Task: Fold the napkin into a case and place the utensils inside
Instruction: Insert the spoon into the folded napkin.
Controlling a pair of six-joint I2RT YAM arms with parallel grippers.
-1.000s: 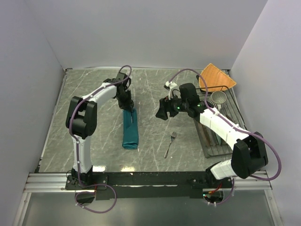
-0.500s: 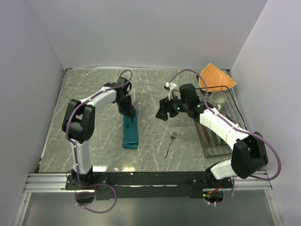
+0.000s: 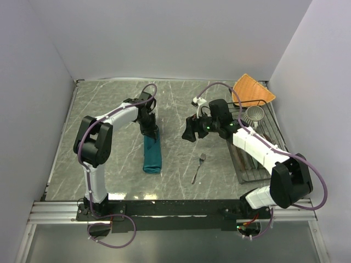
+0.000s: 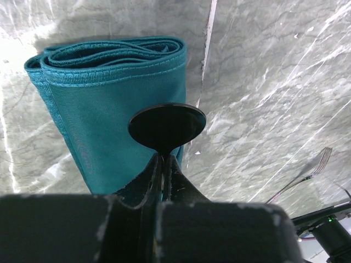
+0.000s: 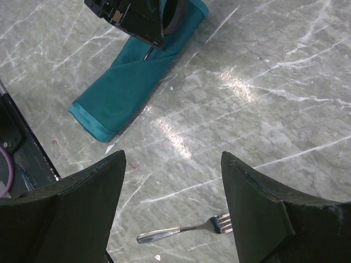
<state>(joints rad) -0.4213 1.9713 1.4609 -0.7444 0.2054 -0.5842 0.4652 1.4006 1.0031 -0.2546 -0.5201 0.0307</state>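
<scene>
The teal napkin (image 3: 152, 155) lies folded into a long narrow strip left of the table's middle. In the left wrist view its layered end (image 4: 112, 55) shows at the top. My left gripper (image 3: 153, 131) hangs over the napkin's far end, shut on the dark spoon's handle (image 4: 163, 160). The spoon's round black bowl (image 4: 167, 125) sticks out over the napkin's right edge. The silver fork (image 3: 198, 169) lies alone on the table to the right of the napkin. My right gripper (image 5: 173, 167) stands open and empty above the table, with the fork (image 5: 181, 232) just below its fingers.
An orange woven cloth (image 3: 253, 90) lies at the back right. Beside it a dish rack (image 3: 245, 160) runs along the right edge and holds a metal cup (image 3: 255, 114). White walls close in the left, back and right sides.
My left gripper has moved nearer with the spoon, from beyond the napkin's far end to over it. The right gripper has barely shifted.
</scene>
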